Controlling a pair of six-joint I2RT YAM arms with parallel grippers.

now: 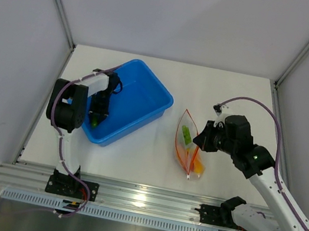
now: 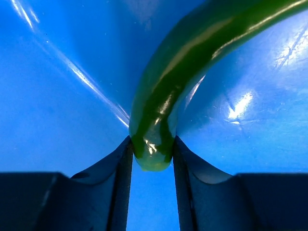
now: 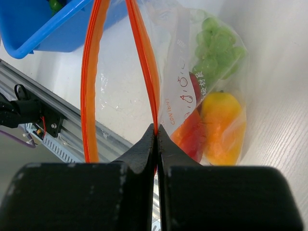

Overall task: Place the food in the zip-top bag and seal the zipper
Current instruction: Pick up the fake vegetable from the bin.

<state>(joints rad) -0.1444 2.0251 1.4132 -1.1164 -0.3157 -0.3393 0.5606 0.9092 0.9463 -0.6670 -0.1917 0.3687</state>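
Left gripper was clenched on the green pepper down in the blue tray, while right gripper pinched one zipper strip to hold the bag mouth open on the worktop, other food already inside.

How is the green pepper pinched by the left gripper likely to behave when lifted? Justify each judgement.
Probably slippery: the green pepper is glossy, and the left gripper pinches only its rounded tip. Likely rigid: no dent shows where it is pinched. Held by one end, it may pivot.
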